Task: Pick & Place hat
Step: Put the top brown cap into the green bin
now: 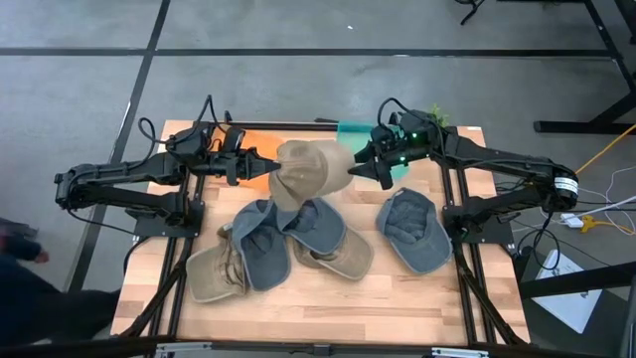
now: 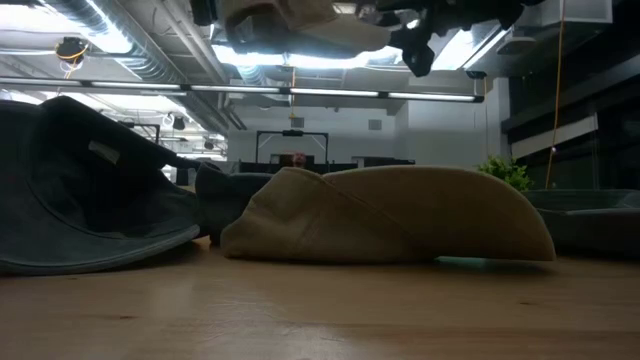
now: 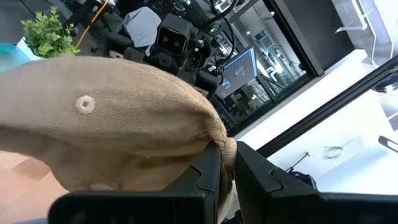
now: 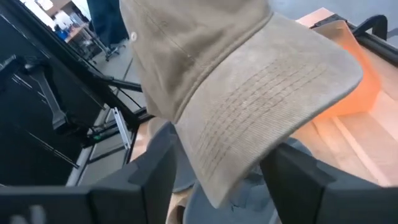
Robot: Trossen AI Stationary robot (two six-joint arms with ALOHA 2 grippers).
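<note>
A tan cap point(image 1: 310, 169) hangs in the air between my two grippers, above the far middle of the table. The low view shows it high above the tabletop point(image 2: 290, 20). My left gripper point(image 1: 270, 165) is at the cap's left side and is shut on it. My right gripper point(image 1: 360, 165) is at the cap's right side and is open. In the right wrist view its two fingers stand on either side of the cap's stitched brim point(image 4: 267, 87). My left gripper pinches the rim of the tan cap's crown point(image 3: 225, 142) between its two fingers, on the side opposite the brim. It comes in about level from the table's left. The cap is lifted clear, its crown bulging away past the fingers. My right gripper's open fingers point(image 4: 158, 171) flank the brim's edge; I cannot tell whether they touch it.
Several more caps lie on the near half of the table: blue-grey ones point(image 1: 260, 239) point(image 1: 412, 229) and tan ones point(image 1: 217, 270) point(image 2: 390, 215). An orange sheet point(image 1: 260, 141) and a teal one point(image 1: 353, 129) lie at the far edge, by a small plant point(image 1: 437, 116).
</note>
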